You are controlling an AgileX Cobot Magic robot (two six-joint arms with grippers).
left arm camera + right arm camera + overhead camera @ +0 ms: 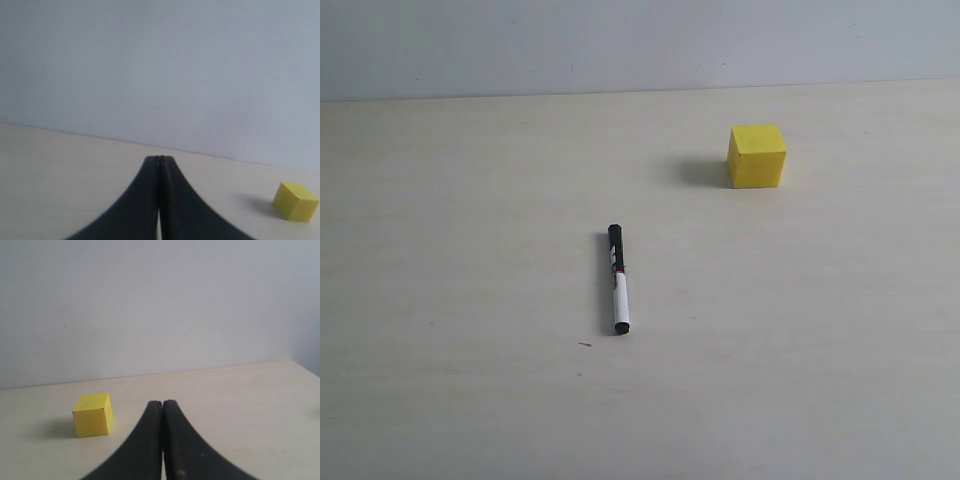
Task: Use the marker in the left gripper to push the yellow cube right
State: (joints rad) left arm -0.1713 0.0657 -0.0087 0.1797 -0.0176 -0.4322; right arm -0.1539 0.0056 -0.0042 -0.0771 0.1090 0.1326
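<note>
Marker (618,280) lies loose on bench (440,380), well apart from yellow cube (757,156); looks light, stiff, likely rolls; grip mid-barrel; left gripper (160,160) and right gripper (162,404) jaws clenched, empty.

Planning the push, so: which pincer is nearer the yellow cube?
Right, probably, by a small margin. The right pincer has the yellow cube ahead of and below its shut tips, off to their left; from the left pincer it sits farther off to the side.
</note>
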